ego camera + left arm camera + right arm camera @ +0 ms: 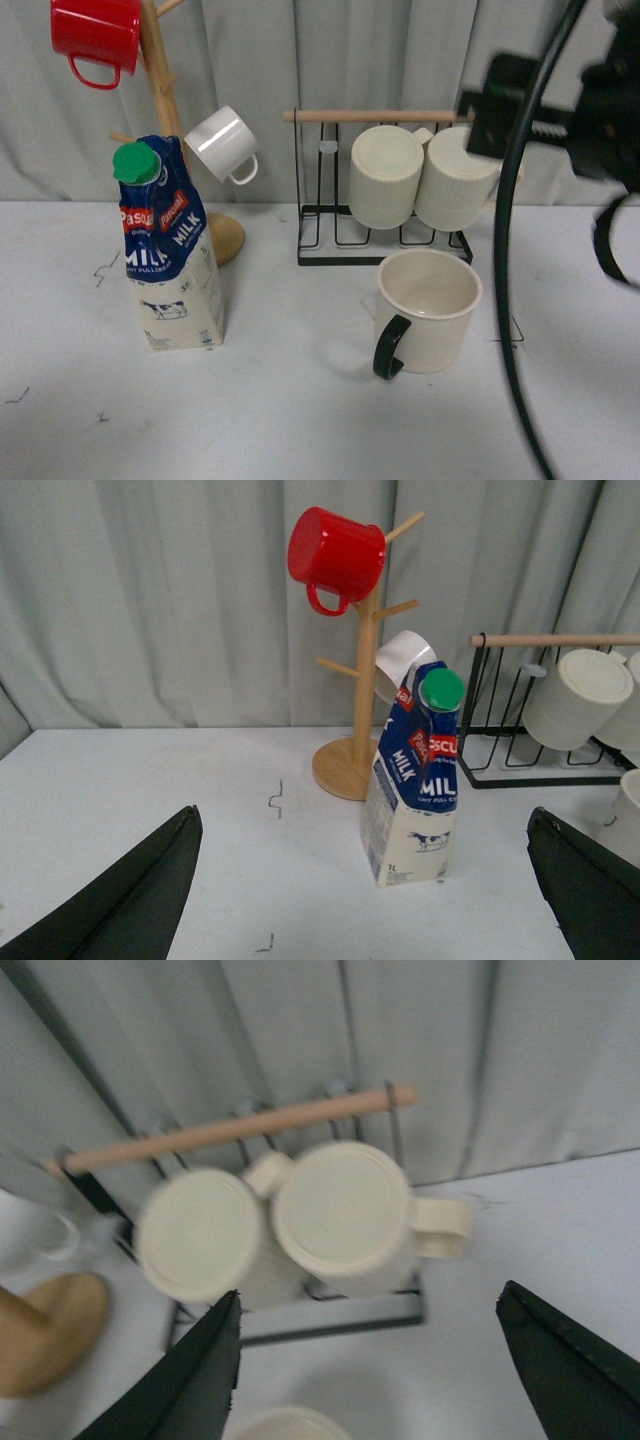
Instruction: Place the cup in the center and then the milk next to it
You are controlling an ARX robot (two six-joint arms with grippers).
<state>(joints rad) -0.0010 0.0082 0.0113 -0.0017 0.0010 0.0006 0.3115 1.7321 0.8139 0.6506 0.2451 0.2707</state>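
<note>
Cup (428, 310): stands upright on the table (300, 420), right of middle, just in front of the wire rack (330, 245). Its black handle faces the near left.

Milk (170, 250): stands upright on the left of the table, just in front of the base of the wooden mug tree (160, 70), well apart from the cup.

Right gripper (370, 1295): fingers (200, 1370) spread wide, nothing between them. It is raised and faces the two ribbed mugs (340, 1210) hanging on the rack. Only the cup's rim shows, at the edge of the right wrist view, lower than the fingers and clear of them. In the front view the right arm (590, 110) sits high, above and to the right of the cup.

Left gripper (362, 818): fingers (150, 880) spread wide, holding nothing. The milk stands ahead of it, in line with the gap, not touched.
</note>
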